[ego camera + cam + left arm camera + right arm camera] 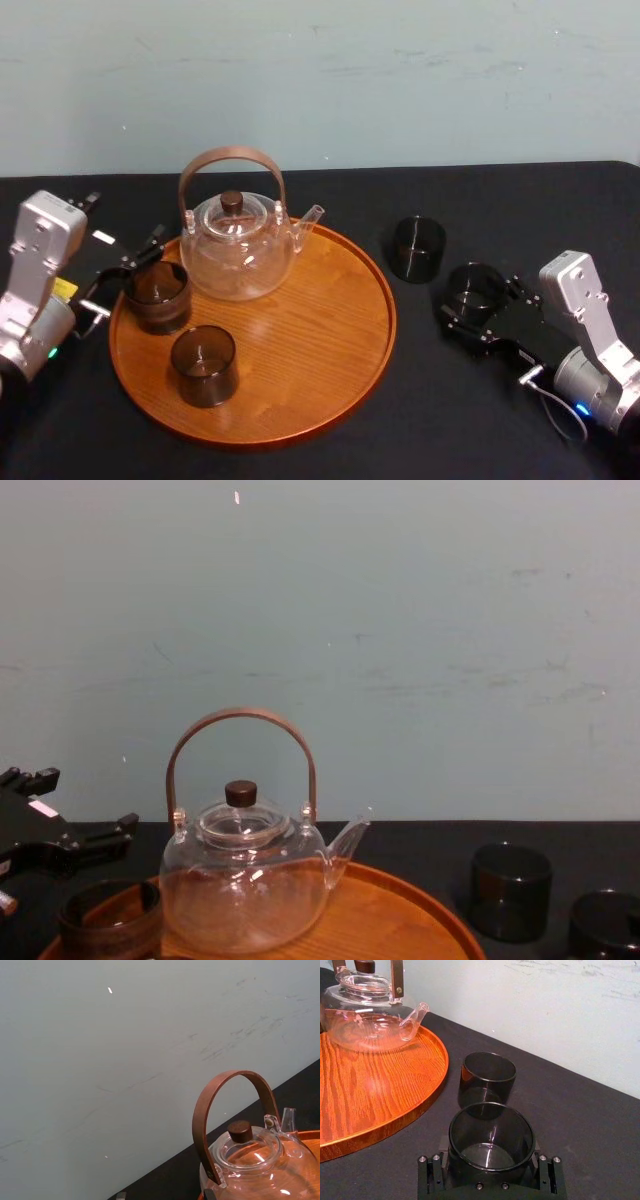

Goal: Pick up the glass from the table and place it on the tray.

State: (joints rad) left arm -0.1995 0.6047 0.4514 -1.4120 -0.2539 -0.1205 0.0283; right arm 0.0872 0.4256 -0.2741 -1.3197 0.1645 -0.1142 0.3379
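The right gripper [480,300] is sitting in the lower right of the head view, and its claw is clamping the glass [474,285] from both sides. In the right wrist view the glass [490,1130] is standing between the 2 fingers [442,1144], and each pad is pressing against its dark wall. This glass is resting off the tray [330,400], over the black table [420,430], well to the right of the tray's rim.

A second glass [417,248] is standing just above and to the left of the clamped one, between it and the tray. The 2 are close together but not touching.

The teapot [238,250] is sitting upright on the upper left part of the tray, its spout pointing right. A third glass [158,295] is standing on the tray's left side. A fourth glass [204,365] is standing lower down on the tray, apart from it.

The left gripper [128,275] is hanging at the left edge of the tray with its fingers spread apart. It is holding nothing and sitting just beside the third glass. Whether it is touching that glass cannot be told.
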